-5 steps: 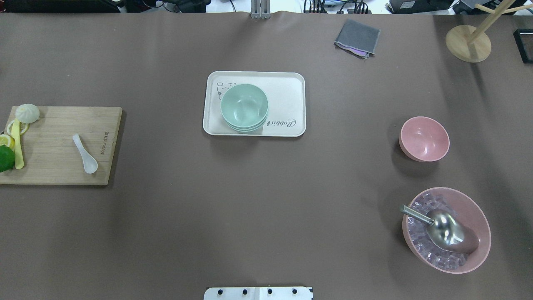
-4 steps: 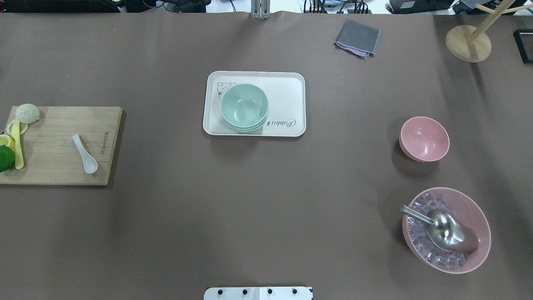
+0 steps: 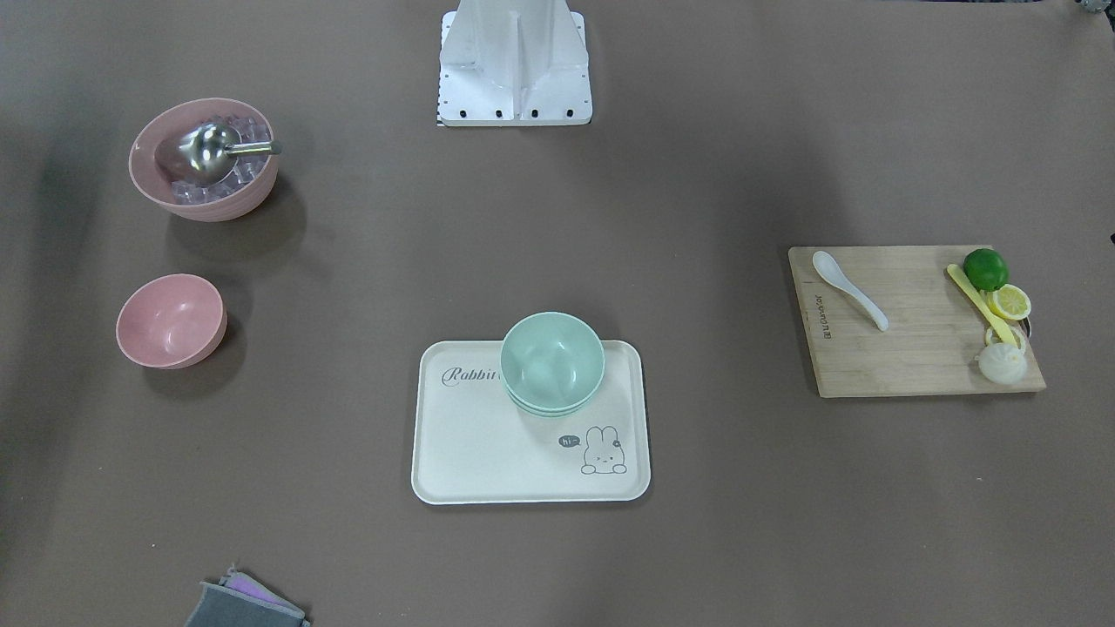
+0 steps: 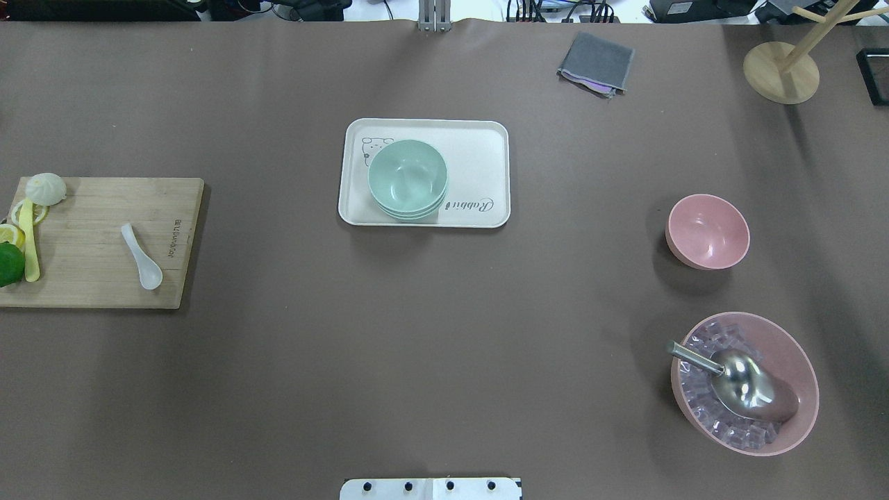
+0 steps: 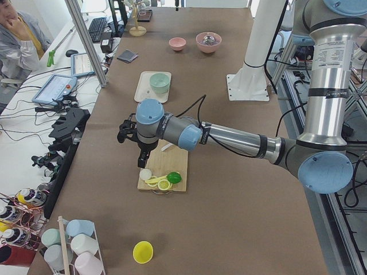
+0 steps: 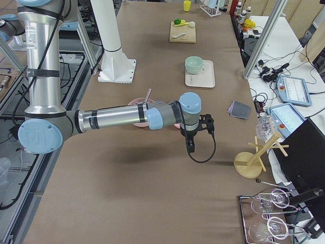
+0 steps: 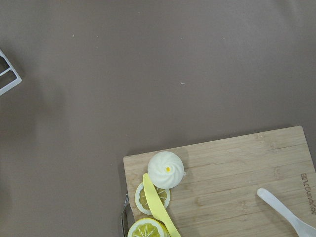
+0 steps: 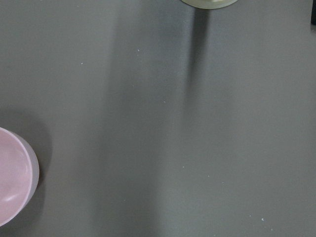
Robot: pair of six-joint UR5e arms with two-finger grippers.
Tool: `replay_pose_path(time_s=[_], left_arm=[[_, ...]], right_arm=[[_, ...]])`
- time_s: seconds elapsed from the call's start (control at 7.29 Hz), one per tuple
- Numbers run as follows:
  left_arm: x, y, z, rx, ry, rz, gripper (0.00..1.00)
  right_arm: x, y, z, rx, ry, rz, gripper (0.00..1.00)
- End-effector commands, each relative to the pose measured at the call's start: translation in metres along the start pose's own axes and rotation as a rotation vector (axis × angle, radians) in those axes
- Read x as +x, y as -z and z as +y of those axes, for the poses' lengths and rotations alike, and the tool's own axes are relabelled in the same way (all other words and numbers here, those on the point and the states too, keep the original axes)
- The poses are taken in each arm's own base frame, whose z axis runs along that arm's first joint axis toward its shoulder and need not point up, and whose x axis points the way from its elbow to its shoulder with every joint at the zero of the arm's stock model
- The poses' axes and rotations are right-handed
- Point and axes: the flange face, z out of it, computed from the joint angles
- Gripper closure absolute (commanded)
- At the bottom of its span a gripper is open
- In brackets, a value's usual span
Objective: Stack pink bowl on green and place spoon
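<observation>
The small pink bowl point(image 4: 708, 231) stands empty on the table's right side; it also shows in the front view point(image 3: 172, 320) and at the edge of the right wrist view point(image 8: 12, 182). Stacked green bowls point(image 4: 408, 179) sit on a cream tray point(image 4: 479, 153) at the centre. A white spoon point(image 4: 142, 256) lies on a wooden cutting board point(image 4: 90, 278) at the left and shows in the left wrist view point(image 7: 286, 219). My left gripper point(image 5: 125, 134) hovers over the board's far end. My right gripper point(image 6: 188, 140) hovers beside the pink bowl. I cannot tell whether either is open.
A large pink bowl point(image 4: 744, 382) with ice cubes and a metal scoop stands at the near right. A bun, lemon slices, a lime and a yellow knife sit at the board's left end point(image 4: 28, 229). A grey cloth point(image 4: 596, 64) and a wooden stand point(image 4: 781, 72) are at the back right.
</observation>
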Motion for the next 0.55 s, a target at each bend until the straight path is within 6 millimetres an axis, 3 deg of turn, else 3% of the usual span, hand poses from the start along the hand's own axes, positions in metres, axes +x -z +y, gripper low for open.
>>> replay_pose_path(time_s=[0.0,0.14,0.41], left_arm=[[-0.011,-0.010,0.008,-0.080,0.085,-0.023,0.02],[-0.011,-0.007,0.010,-0.081,0.097,-0.007,0.02],[0.012,0.008,0.006,-0.113,0.139,0.008,0.02]], right_arm=[[0.003,-0.003,0.001,-0.007,-0.008,0.002,0.00],[0.006,-0.005,0.001,-0.010,-0.017,0.003,0.00],[-0.002,-0.012,-0.004,-0.021,-0.021,0.002,0.00]])
